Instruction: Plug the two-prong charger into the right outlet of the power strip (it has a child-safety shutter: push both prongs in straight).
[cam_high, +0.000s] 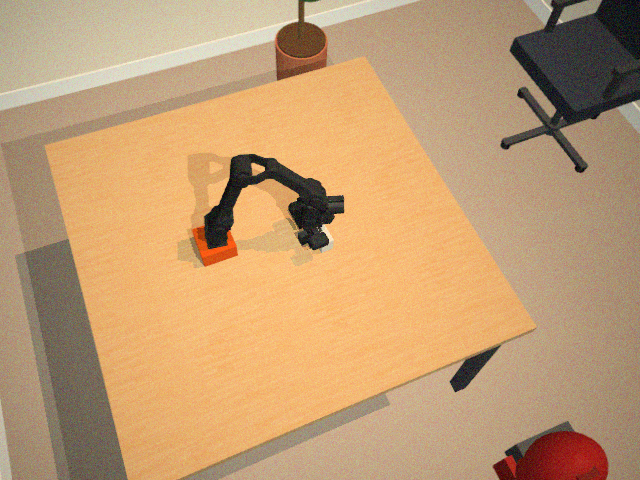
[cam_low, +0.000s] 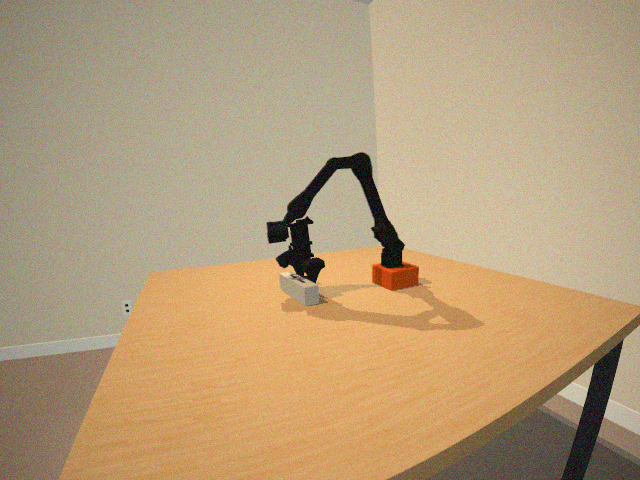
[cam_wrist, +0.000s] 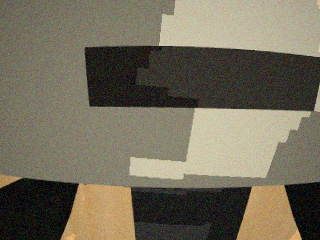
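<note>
The power strip (cam_high: 327, 243) (cam_low: 311, 295) (cam_wrist: 235, 140) is a pale grey block on the table. In the wrist view it fills the upper part, crossed by a dark band (cam_wrist: 225, 80). The charger (cam_wrist: 187, 212) is a dark block at the bottom centre of the wrist view, against the strip's lower edge there. My gripper (cam_high: 312, 240) (cam_low: 305, 275) points down at the strip and is open. Its fingers stand apart on both sides of the charger, with table showing in the gaps. The prongs and the outlet openings are hidden, so I cannot tell how deep the prongs sit.
The arm's orange base block (cam_high: 219, 253) (cam_low: 395, 276) stands on the wooden table (cam_high: 289, 335) (cam_low: 258, 372). A potted plant (cam_high: 301, 46) stands behind the table, an office chair (cam_high: 578, 67) beyond its right side, and a red rounded object (cam_high: 563, 457) off the lower right.
</note>
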